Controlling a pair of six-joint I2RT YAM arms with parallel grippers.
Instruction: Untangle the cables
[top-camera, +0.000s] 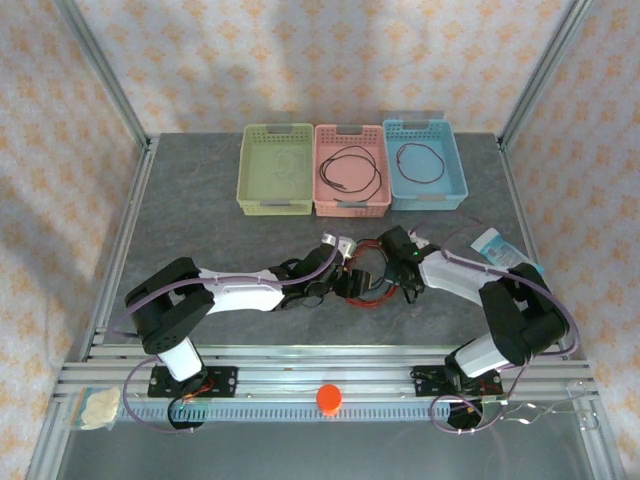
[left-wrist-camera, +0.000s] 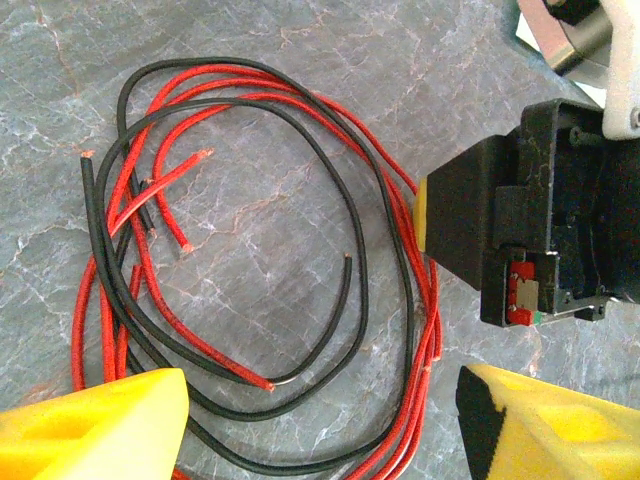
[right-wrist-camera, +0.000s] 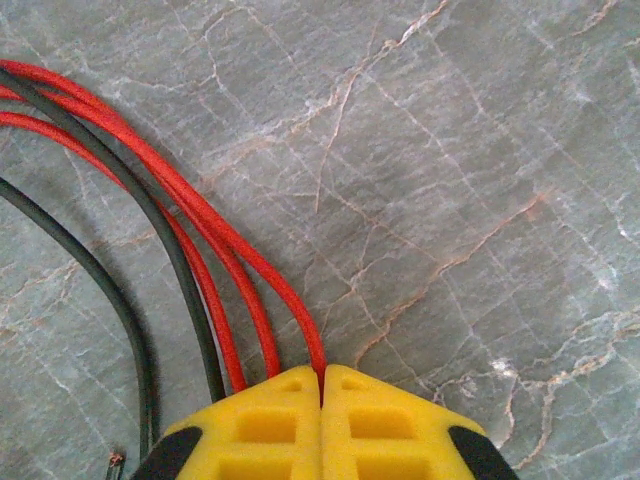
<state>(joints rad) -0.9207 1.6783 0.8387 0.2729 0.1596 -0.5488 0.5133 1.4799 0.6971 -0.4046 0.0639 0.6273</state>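
A tangle of red and black cables (left-wrist-camera: 250, 250) lies in loose loops on the grey table, between the two arms (top-camera: 368, 290). My left gripper (left-wrist-camera: 320, 430) hovers open over the loops, its yellow fingers (left-wrist-camera: 100, 425) wide apart with nothing between them; it sits at the tangle's left side (top-camera: 338, 272). My right gripper (right-wrist-camera: 322, 385) is shut on one red cable (right-wrist-camera: 250, 265), with two more red strands and a black one running beside its fingers. It reaches in from the right (top-camera: 398, 250), and its yellow tip (left-wrist-camera: 424, 215) touches the red strands.
Three baskets stand in a row at the back: green (top-camera: 250, 190) with a pale cable, pink (top-camera: 322, 190) with a black coil, blue (top-camera: 455, 185) with a red coil. A small packet (top-camera: 497, 247) lies at the right. Metal frame rails border the table.
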